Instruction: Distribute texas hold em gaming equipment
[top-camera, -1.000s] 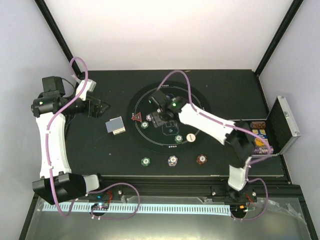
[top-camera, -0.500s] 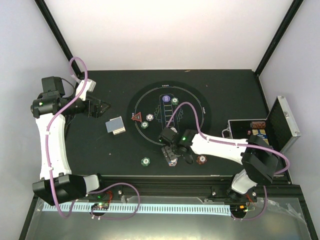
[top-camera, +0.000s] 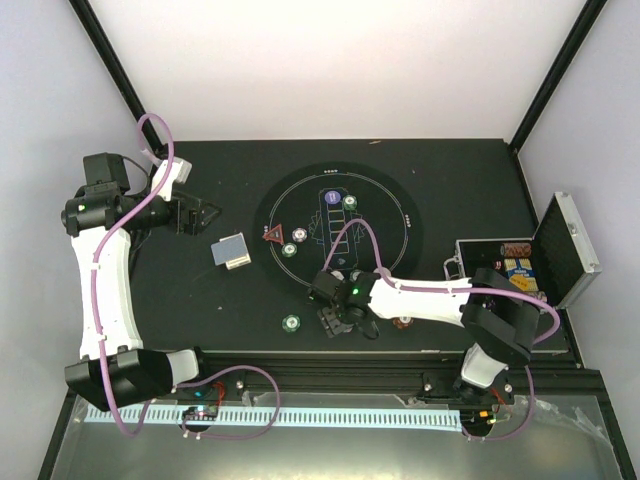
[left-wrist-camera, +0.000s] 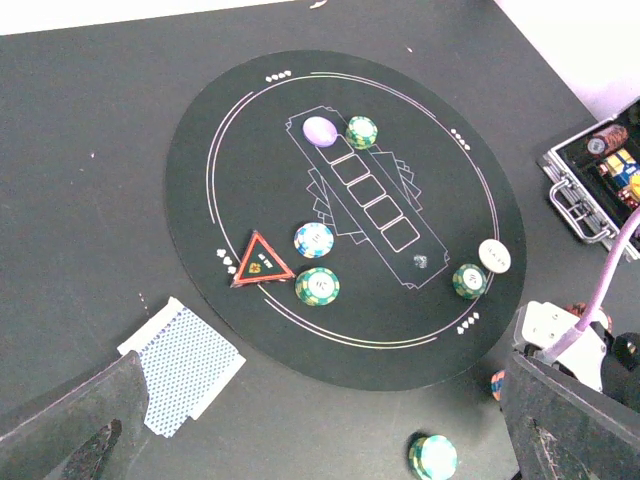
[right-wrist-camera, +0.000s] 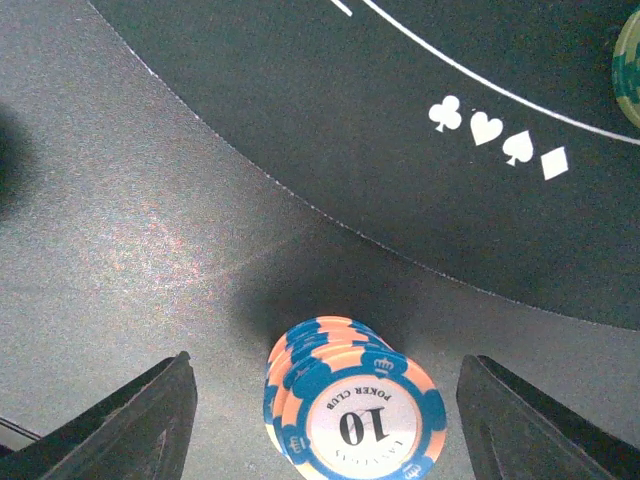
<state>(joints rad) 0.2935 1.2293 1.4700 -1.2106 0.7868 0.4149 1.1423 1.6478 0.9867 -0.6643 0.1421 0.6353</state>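
A leaning stack of blue-and-orange chips (right-wrist-camera: 345, 410), the top one printed "POKER CLUB 10", sits at lower centre of the right wrist view (its bottom edge cut off), between the wide-spread fingers of the right gripper (right-wrist-camera: 325, 365) and touching neither. The round mat (right-wrist-camera: 400, 150) above shows white club, heart, spade and diamond marks; the left gripper (left-wrist-camera: 325, 400) likewise gapes empty, blue-backed cards (left-wrist-camera: 185, 365) at lower left near one finger

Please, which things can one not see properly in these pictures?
Blue and orange chip stack: hidden under the right pincer in the top view; cut by the bottom edge in the right wrist view, count unclear.
Case: cut by the right edge in the left wrist view; contents too small.
Playing cards: backs up, faces hidden.
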